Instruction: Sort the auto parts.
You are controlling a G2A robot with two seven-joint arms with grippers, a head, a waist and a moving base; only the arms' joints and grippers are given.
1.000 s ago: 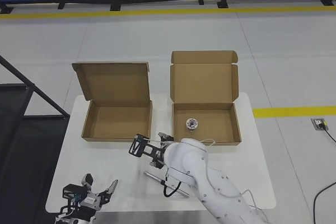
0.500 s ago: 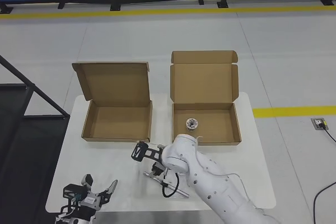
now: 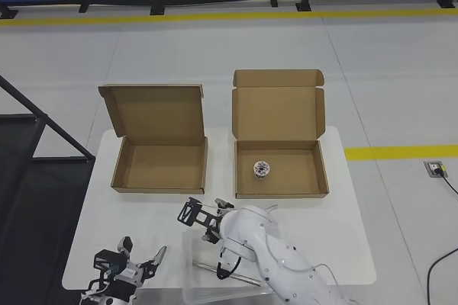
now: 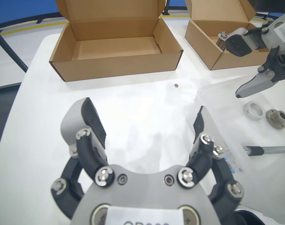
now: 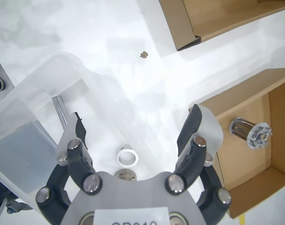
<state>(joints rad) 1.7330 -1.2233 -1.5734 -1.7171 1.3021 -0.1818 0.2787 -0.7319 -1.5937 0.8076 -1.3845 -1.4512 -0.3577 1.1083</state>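
Note:
My right gripper (image 3: 202,216) hangs open over the far end of a clear plastic bin (image 3: 214,267). Nothing is between its fingers. Below it in the bin lie a white ring (image 5: 127,157), a brass flanged part (image 5: 126,175) half hidden by the gripper's body, and a thin metal rod (image 5: 60,112). My left gripper (image 4: 147,120) is open and empty, held above the table's front left corner, beside the bin's wall (image 4: 215,122). The right cardboard box (image 3: 278,169) holds one metal flanged cylinder (image 5: 250,133). Nothing lies in the left cardboard box (image 3: 159,166).
Both boxes stand at the back of the white table (image 3: 137,221) with their lids up. A small brown crumb (image 4: 176,85) lies on the table between the boxes and the bin. The table's front edge is close to the left gripper.
My right gripper has moved lower, and its arm has shifted with it. The left gripper has barely moved.

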